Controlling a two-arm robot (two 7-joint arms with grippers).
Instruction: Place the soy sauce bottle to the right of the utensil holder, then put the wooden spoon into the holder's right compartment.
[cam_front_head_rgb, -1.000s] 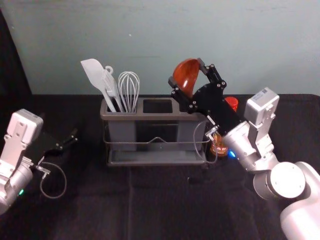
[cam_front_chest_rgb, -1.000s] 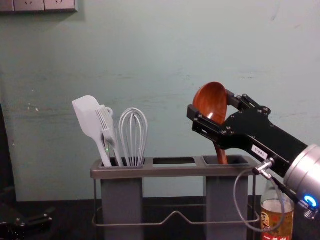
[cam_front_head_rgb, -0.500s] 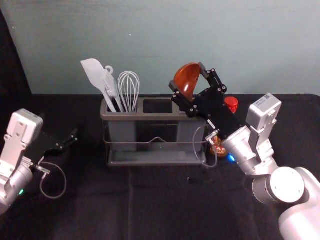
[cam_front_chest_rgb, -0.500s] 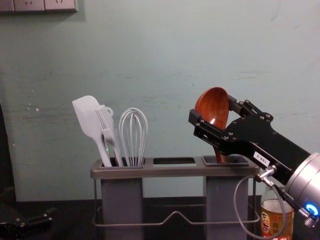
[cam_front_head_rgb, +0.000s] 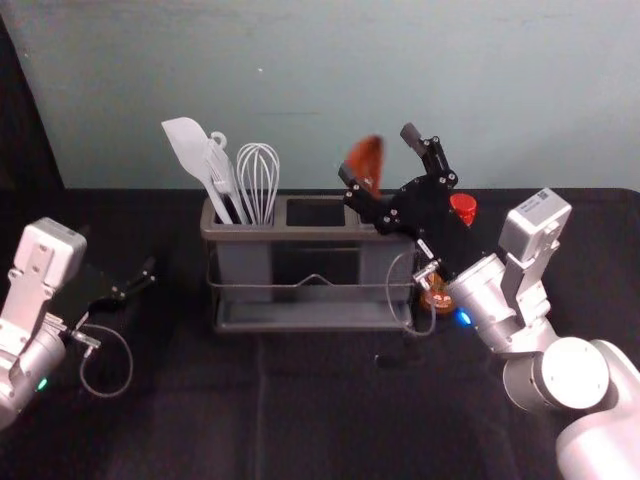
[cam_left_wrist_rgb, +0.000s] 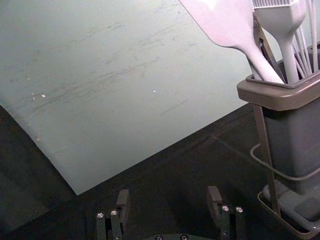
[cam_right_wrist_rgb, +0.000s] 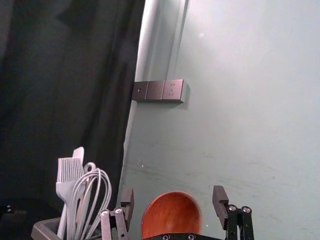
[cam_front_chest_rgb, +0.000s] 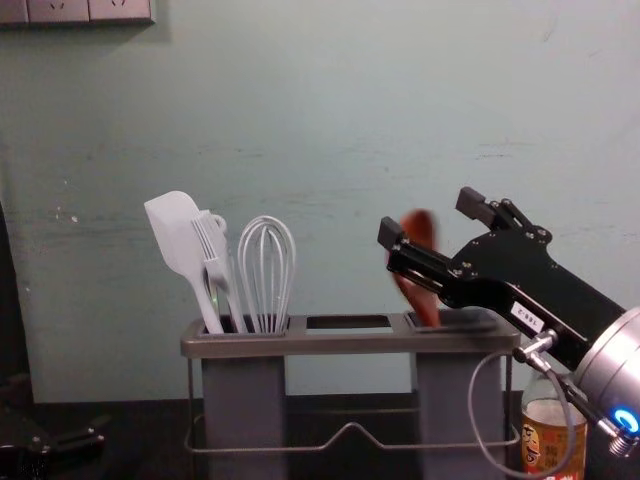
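At the holder's (cam_front_chest_rgb: 345, 343) right compartment (cam_front_chest_rgb: 455, 400), the second step is in hand: the spoon (cam_front_chest_rgb: 418, 270) has its handle inside and its bowl above the rim, tilted to the left. The right gripper (cam_front_chest_rgb: 431, 218) is open over that compartment, a finger to either side of the bowl; contact with the nearer finger cannot be confirmed. The bottle (cam_front_chest_rgb: 543, 430) stands upright just right of the holder, so the first step is judged satisfied. Next move, in my judgement: draw back along the arm's line without snagging the bowl. The left gripper (cam_left_wrist_rgb: 168, 196) is parked at the left, open and holding nothing. Count: one holder, one bottle, one spoon, one spatula (cam_front_chest_rgb: 178, 235), one brush (cam_front_chest_rgb: 213, 245), one whisk (cam_front_chest_rgb: 267, 270).
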